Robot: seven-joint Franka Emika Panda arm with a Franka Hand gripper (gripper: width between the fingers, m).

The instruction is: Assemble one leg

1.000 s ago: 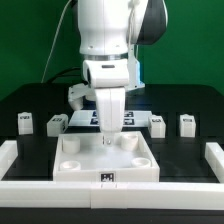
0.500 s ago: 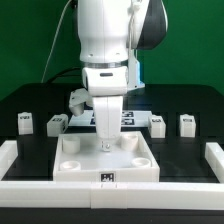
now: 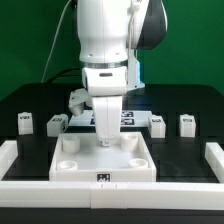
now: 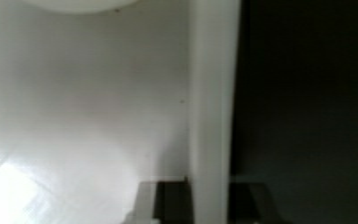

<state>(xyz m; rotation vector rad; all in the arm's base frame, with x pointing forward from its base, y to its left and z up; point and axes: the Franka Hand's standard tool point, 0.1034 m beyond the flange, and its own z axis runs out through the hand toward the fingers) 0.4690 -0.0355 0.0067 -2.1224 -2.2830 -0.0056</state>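
Note:
The large white tabletop (image 3: pixel 75 165) lies in the middle of the black table, corner sockets up. My gripper (image 3: pixel 105 138) reaches down onto its far rim. In the wrist view the white rim (image 4: pixel 213 90) runs straight between my two dark fingers (image 4: pixel 169 202), and the gripper (image 4: pixel 211 202) is shut on it. Four small white legs with tags stand in a row behind: two at the exterior view's left (image 3: pixel 26 122) (image 3: pixel 56 123) and two at its right (image 3: pixel 157 123) (image 3: pixel 186 123). None is held.
The marker board (image 3: pixel 128 117) lies behind the tabletop, partly hidden by my arm. White rails border the table at the exterior view's left (image 3: pixel 8 152), right (image 3: pixel 214 152) and front (image 3: pixel 110 198).
The gripper has sunk a little onto the rim, and the tabletop has slid slightly toward the exterior view's left. The legs have not moved.

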